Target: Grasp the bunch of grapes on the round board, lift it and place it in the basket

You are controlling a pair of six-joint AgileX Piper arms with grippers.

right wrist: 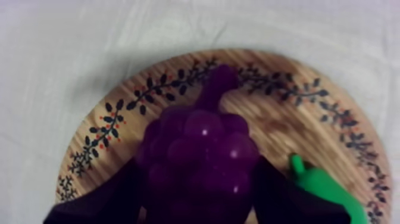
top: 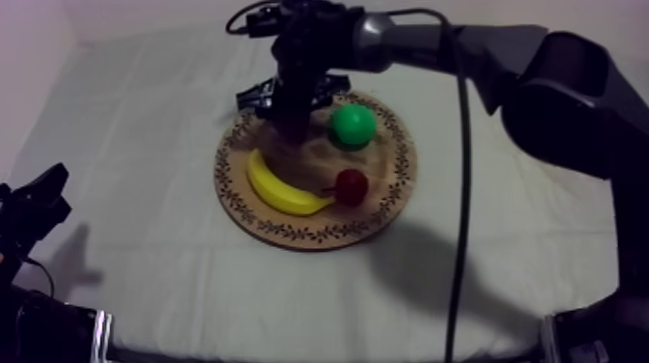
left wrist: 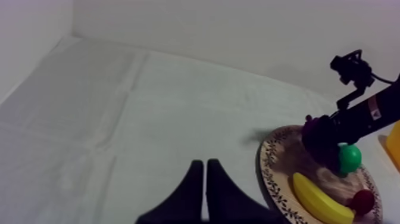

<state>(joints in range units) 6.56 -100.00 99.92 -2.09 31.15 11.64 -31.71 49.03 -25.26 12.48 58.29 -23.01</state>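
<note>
Grapes (right wrist: 199,156), base cut off, in right gripper (top: 295,124)

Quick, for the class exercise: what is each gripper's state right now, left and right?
Left gripper: closed, holding nothing.
Right gripper: closed on the bunch of grapes, at the wooden board.

Three cameras, one shared wooden board (top: 401,174)
From above we look down aslant on the whole table (top: 145,145); our left wrist camera sits low, far off, facing the board; our right wrist camera hangs close over its bunch of grapes (right wrist: 199,155).
</note>
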